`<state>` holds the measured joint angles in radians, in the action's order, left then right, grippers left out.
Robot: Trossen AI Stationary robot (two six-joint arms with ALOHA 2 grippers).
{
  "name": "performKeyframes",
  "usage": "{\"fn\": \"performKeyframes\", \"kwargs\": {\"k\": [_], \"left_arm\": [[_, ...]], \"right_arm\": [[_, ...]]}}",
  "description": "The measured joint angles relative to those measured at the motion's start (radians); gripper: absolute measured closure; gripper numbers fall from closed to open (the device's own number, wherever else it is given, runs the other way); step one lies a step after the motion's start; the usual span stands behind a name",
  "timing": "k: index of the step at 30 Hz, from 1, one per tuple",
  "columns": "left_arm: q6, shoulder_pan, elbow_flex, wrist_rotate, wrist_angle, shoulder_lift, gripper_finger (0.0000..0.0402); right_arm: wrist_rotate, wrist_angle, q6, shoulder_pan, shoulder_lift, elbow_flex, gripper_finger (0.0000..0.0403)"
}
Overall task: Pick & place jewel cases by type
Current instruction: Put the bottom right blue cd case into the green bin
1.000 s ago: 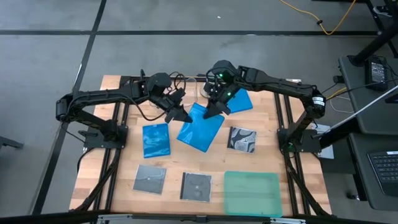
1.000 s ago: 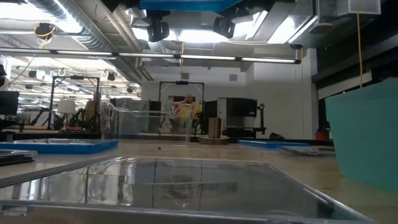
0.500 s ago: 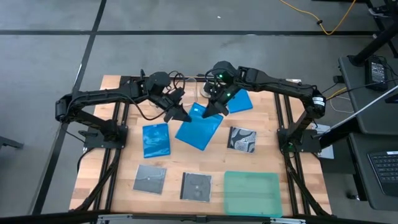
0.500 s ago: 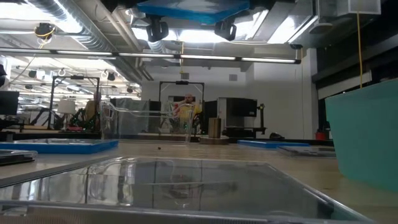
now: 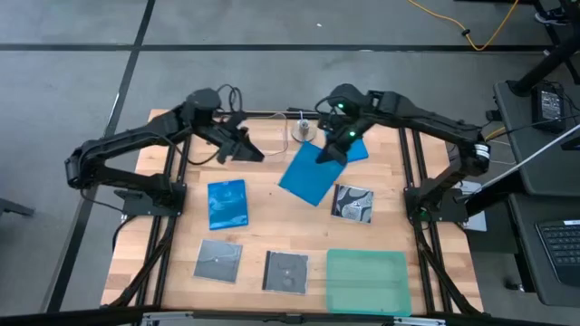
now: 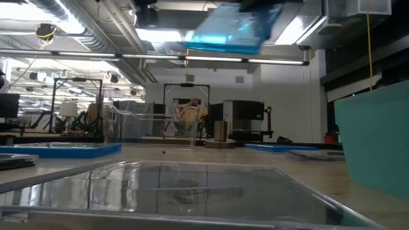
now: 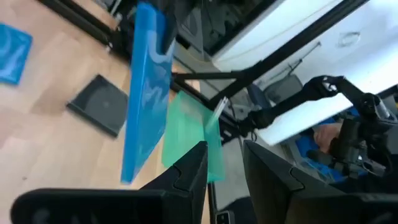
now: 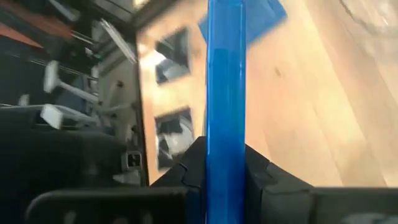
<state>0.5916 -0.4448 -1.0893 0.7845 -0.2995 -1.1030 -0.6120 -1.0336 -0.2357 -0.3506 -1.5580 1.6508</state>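
While right gripper [image 5: 330, 154] clamps blue case [image 5: 309, 174] aloft at frame centre, we keep grip firm, tilt level; left gripper [image 5: 246, 150], fingers apart, empty, stays clear upper left.

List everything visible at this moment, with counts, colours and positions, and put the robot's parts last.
Blue jewel cases: three, bright blue; one held tilted above the table's middle, one flat on the table left of it, one partly hidden under the right arm at the back.
Grey-black jewel cases: three; two side by side at the front, one at right of centre.
Tray: one, teal-green, front right corner.
Clear tub: one, back centre.
Table: one, light wood.
Left gripper: fingers empty, drawn back to the back left, clear of the held case.
Right gripper: fingers clamped on the held case's edge.
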Motion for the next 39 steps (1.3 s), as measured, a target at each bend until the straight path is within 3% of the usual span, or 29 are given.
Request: {"fn": "performKeyframes", "kwargs": {"k": [5,10,17,23,29,33,39], "left_arm": [[-0.039,-0.035,0.000,-0.020,-0.041,0.061,0.0309],[-0.132,-0.051,0.000,-0.062,-0.126,0.101,0.0309],[-0.257,-0.083,0.000,-0.059,-0.215,0.106,0.0309],[-0.325,-0.102,0.000,-0.044,-0.238,0.106,0.0309],[-0.351,-0.124,0.000,0.074,-0.245,0.101,0.0309],[-0.362,-0.130,0.000,0.082,-0.245,0.098,0.0309],[-0.333,-0.130,0.000,0.102,-0.246,0.099,0.0309]], "right_arm": [[0.128,-0.120,-0.122,0.022,0.116,0.000,0.0354],[0.324,-0.189,-0.369,0.133,0.258,-0.004,0.0354],[0.723,-0.242,-0.860,0.475,0.374,-0.005,0.0354],[0.940,-0.301,-1.251,0.784,0.328,-0.006,0.0354],[1.054,-0.302,-1.568,0.994,0.212,-0.006,0.0354],[1.088,-0.303,-1.762,1.104,0.127,-0.007,0.0354],[1.049,-0.264,-1.858,1.188,0.032,-0.007,0.0354]]}}
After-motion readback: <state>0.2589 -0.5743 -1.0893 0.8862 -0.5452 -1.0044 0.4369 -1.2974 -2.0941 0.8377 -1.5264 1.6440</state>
